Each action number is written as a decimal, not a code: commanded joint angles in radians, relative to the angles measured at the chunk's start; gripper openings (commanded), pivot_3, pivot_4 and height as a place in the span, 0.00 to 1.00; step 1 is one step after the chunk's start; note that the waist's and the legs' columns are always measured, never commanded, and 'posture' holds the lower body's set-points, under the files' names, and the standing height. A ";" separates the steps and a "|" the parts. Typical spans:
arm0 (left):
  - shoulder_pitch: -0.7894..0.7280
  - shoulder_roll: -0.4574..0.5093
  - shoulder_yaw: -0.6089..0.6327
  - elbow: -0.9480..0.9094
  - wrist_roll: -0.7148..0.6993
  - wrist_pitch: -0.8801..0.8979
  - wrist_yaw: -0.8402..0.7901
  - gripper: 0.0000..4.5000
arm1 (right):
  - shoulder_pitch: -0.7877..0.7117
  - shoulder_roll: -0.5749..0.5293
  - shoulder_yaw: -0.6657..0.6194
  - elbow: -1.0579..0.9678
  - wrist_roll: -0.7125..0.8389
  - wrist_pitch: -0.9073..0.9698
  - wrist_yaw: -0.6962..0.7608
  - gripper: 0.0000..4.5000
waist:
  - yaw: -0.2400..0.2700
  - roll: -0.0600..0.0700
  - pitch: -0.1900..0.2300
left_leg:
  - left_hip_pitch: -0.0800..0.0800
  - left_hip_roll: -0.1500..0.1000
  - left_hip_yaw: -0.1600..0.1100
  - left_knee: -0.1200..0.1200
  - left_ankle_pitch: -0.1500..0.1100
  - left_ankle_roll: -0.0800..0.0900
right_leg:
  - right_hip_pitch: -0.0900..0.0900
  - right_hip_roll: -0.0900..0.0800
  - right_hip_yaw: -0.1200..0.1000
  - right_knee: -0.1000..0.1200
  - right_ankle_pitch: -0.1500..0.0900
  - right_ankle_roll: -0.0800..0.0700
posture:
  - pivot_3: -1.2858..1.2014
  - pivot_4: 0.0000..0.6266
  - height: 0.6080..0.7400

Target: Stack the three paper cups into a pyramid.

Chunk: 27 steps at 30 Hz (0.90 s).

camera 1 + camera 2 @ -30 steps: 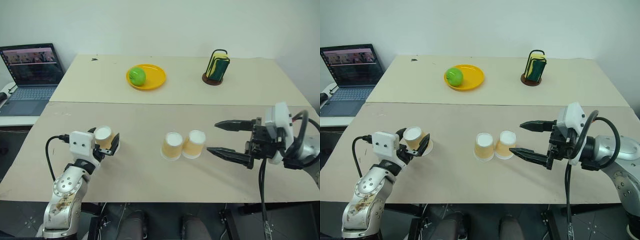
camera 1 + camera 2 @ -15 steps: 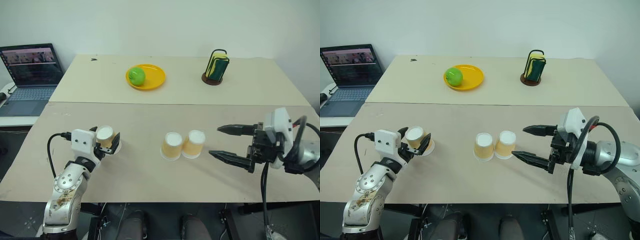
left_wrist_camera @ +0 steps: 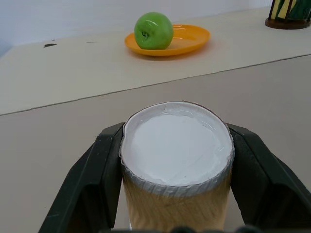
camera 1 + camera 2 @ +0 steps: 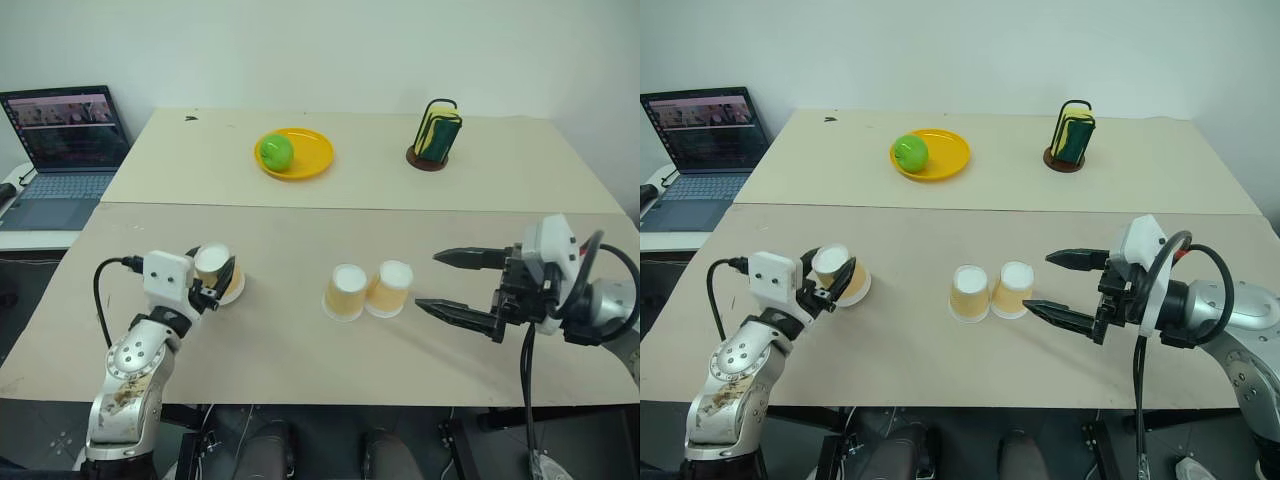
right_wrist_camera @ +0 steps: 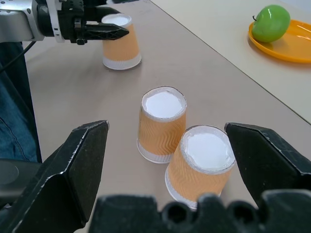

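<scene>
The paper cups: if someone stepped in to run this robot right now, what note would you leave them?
Left pincer: shut on the third cup, out on the robot's left, seemingly still on the table.
Right pincer: open, holding nothing, just to the right of the base pair.
Base pair: two upturned cups side by side at mid-table, apparently touching.
Done: base laid, top cup gripped.
Left: lift that cup, carry it over and set it on top of the two.

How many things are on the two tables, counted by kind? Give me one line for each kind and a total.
Paper cups: 3, one in the left gripper, two side by side in the middle
Green apple: 1
Orange plate: 1
Sponge holder: 1
Laptop: 1
Total: 7
</scene>
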 commanded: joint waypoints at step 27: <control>-0.704 -0.077 -0.314 0.204 -0.293 0.156 -0.406 0.56 | 0.138 0.063 -0.041 -0.110 -0.015 -0.032 -0.101 1.00 | -0.004 -0.002 0.001 | -0.001 0.000 0.000 0.003 0.000 0.000 | 0.000 0.016 0.002 0.001 0.000 0.002 | 0.52 0.24 0.96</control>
